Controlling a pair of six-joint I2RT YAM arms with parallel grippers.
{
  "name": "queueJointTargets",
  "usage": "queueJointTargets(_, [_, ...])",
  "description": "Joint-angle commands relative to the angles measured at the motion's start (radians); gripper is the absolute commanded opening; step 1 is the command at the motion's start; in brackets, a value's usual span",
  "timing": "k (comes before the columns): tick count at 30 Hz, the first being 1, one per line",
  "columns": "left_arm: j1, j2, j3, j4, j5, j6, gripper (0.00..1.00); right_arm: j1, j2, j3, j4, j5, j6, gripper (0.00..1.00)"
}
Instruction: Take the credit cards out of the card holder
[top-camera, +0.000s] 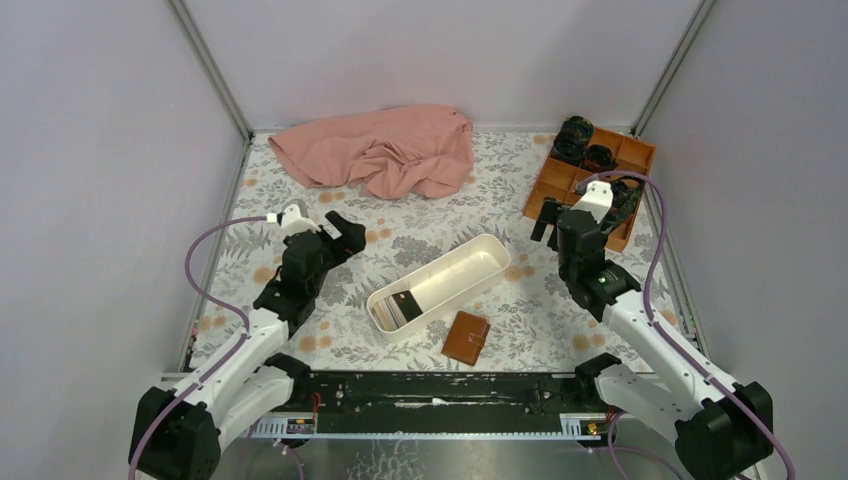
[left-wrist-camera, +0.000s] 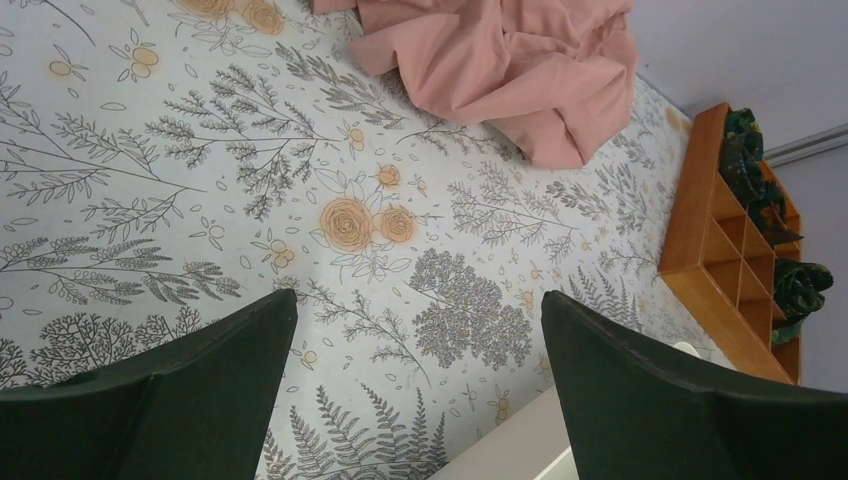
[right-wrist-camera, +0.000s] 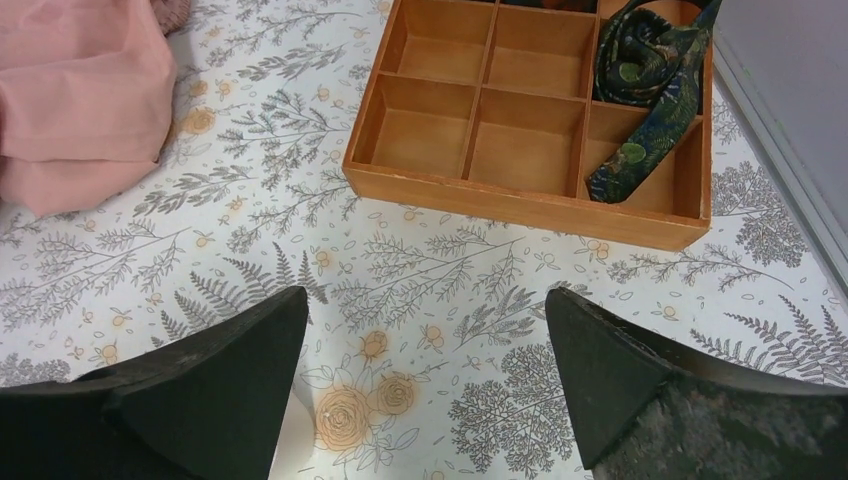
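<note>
While both arms hung above it with nothing in their fingers, the white table covering printed with grey ferns and orange flowers (top-camera: 500, 175) carried everything else. A crumpled pink cloth (top-camera: 385, 150) lay at the far edge. At the far right sat an orange wooden compartmented box (top-camera: 560, 180), with dark green patterned fabric (right-wrist-camera: 650, 70) lying in several of its compartments (rolled or merely bunched, it could not be told). A long white oval plastic tray (top-camera: 478, 243) lay slantwise near the middle. The left gripper (left-wrist-camera: 420, 300) hung over the table's left side, its jaws spread wide and released. The right gripper (right-wrist-camera: 428, 298) hovered near the box, likewise spread apart and grasping nothing. The card holder (top-camera: 467, 337), a small brown leather wallet, lay folded shut on the table just beside the tray's near end, well apart from both grippers. The credit cards (top-camera: 403, 306), thin whitish and black plastic rectangles, lay inside the tray's near end.
</note>
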Motion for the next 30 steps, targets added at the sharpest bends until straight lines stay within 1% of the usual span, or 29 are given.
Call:
queueJointTargets(1, [-0.003,-0.034,0.005,0.025,-0.01,0.01,1.0,-0.003,0.003,-0.012,0.043,0.019,0.01,0.96])
queueJointTargets(4, [-0.003,-0.031,0.006,0.021,-0.013,0.012,1.0,-0.003,0.011,-0.008,0.039,0.015,0.011,0.96])
queueJointTargets(7, [-0.003,-0.007,0.01,0.019,-0.005,0.011,1.0,-0.004,0.016,-0.008,0.038,0.001,0.01,0.93])
queueJointTargets(9, [-0.004,0.017,0.015,0.019,0.005,0.01,1.0,-0.003,0.021,-0.01,0.039,-0.02,0.008,0.87])
queueJointTargets(10, [-0.003,0.027,0.019,0.018,0.012,0.009,1.0,-0.003,0.028,-0.01,0.041,-0.036,0.002,0.79])
queueJointTargets(12, [-0.003,0.044,0.026,0.012,0.028,0.008,1.0,-0.003,0.044,-0.002,0.038,-0.078,-0.013,0.7])
queueJointTargets(13, [-0.003,0.049,0.03,0.011,0.037,0.009,1.0,-0.003,0.051,0.006,0.034,-0.121,-0.033,0.67])
queueJointTargets(15, [-0.003,0.052,0.033,0.011,0.051,0.012,1.0,-0.003,0.057,0.02,0.032,-0.226,-0.069,0.65])
queueJointTargets(18, [-0.003,0.047,0.036,0.001,0.059,0.017,1.0,0.002,0.067,0.006,0.092,-0.428,-0.13,0.62])
queueJointTargets(21, [-0.004,0.037,0.033,-0.006,0.062,0.02,1.0,0.038,0.131,0.049,0.08,-0.585,-0.198,0.63])
queueJointTargets(23, [-0.003,0.033,0.033,-0.009,0.069,0.022,1.0,0.089,0.195,0.092,0.048,-0.635,-0.26,0.65])
queueJointTargets(25, [-0.003,0.029,0.032,-0.011,0.073,0.022,1.0,0.148,0.257,0.138,0.007,-0.631,-0.324,0.72])
queueJointTargets(26, [-0.003,0.027,0.034,-0.014,0.074,0.022,1.0,0.18,0.281,0.155,-0.006,-0.617,-0.372,0.77])
queueJointTargets(28, [-0.003,0.023,0.033,-0.023,0.068,0.022,1.0,0.273,0.315,0.175,-0.015,-0.556,-0.471,0.83])
queueJointTargets(30, [-0.004,0.021,0.031,-0.032,0.056,0.02,1.0,0.326,0.339,0.197,-0.021,-0.516,-0.531,0.85])
